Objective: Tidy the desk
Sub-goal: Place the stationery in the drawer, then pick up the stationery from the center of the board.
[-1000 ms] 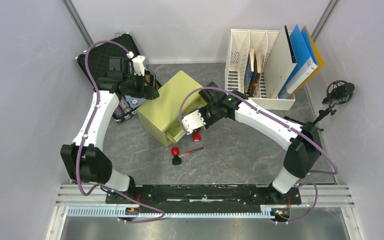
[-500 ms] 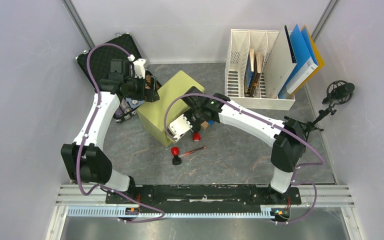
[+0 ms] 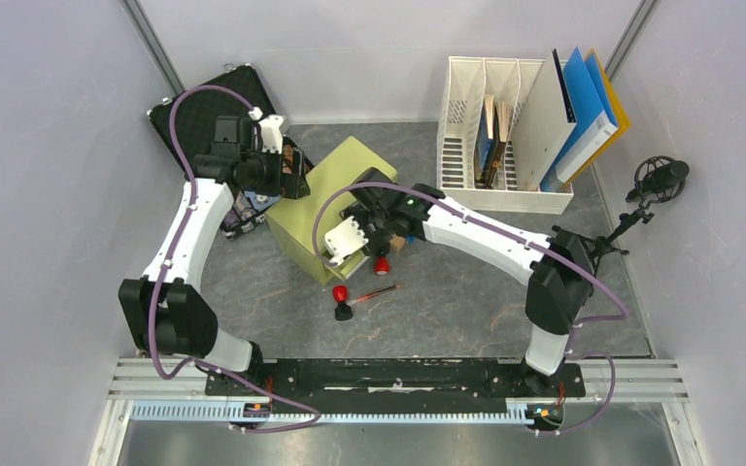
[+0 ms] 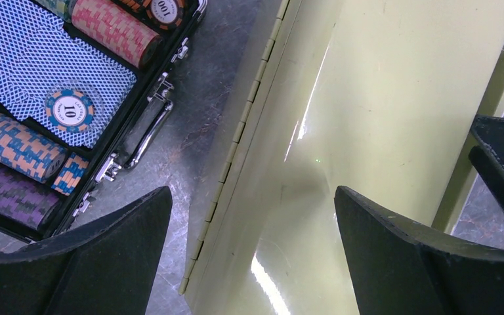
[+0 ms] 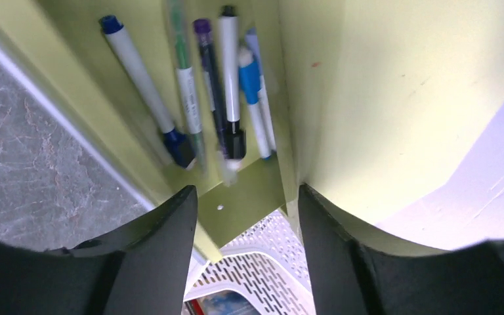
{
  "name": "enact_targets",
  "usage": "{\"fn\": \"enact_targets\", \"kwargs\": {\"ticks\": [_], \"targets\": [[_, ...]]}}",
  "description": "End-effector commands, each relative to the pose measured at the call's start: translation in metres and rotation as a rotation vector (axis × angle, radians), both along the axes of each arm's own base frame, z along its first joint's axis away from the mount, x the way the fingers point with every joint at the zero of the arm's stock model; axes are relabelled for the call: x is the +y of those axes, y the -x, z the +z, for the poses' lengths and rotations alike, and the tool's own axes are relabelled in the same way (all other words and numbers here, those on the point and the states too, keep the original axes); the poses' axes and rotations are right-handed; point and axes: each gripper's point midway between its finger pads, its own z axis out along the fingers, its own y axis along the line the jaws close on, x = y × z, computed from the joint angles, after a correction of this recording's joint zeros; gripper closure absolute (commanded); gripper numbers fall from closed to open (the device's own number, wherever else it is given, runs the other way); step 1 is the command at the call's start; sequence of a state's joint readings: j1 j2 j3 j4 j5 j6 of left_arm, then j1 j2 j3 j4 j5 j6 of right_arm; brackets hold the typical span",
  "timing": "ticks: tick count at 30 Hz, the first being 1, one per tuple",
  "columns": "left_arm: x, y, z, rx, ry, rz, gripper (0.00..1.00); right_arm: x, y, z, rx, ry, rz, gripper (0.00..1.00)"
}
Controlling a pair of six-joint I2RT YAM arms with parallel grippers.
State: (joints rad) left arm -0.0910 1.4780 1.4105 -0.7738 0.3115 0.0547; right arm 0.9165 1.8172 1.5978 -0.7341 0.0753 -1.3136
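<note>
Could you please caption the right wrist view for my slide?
Open right claw over pens lying in the yellow-green drawer.

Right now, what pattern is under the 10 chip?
A fine blue-and-white lattice, likely card backs, beneath the 10 chip. Shows best in the left wrist view.

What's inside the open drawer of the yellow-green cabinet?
Several pens and markers lie side by side in the drawer. Its remainder is out of the wrist view, and from above the right arm covers it.
</note>
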Motion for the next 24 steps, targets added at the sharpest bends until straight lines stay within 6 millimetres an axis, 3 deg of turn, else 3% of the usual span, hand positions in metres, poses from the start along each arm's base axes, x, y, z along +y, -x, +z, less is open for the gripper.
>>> {"fn": "enact_targets", "kwargs": {"ticks": [1,9,12,16,20,24], "targets": [[0.003,-0.004,0.018,-0.086,-0.016,-0.016,0.0,0.005,-0.01,0.039,-0.097,-0.145,-0.082,0.32],[0.009,-0.007,0.018,-0.097,-0.041,0.004,0.0,-0.014,-0.011,0.09,-0.057,-0.393,-0.252,0.29],[0.009,-0.007,0.018,-0.099,-0.042,0.002,0.0,-0.026,0.004,0.093,0.036,-0.451,-0.251,0.28],[0.009,-0.005,0.019,-0.107,-0.045,-0.001,0.0,-0.05,0.03,0.06,0.157,-0.42,-0.246,0.28],[0.011,-0.006,0.023,-0.125,-0.047,0.001,0.0,-0.068,0.07,0.004,0.329,-0.369,-0.22,0.3],[0.011,-0.006,0.023,-0.127,-0.051,0.004,0.0,-0.07,0.098,-0.038,0.451,-0.366,-0.187,0.31]]}}
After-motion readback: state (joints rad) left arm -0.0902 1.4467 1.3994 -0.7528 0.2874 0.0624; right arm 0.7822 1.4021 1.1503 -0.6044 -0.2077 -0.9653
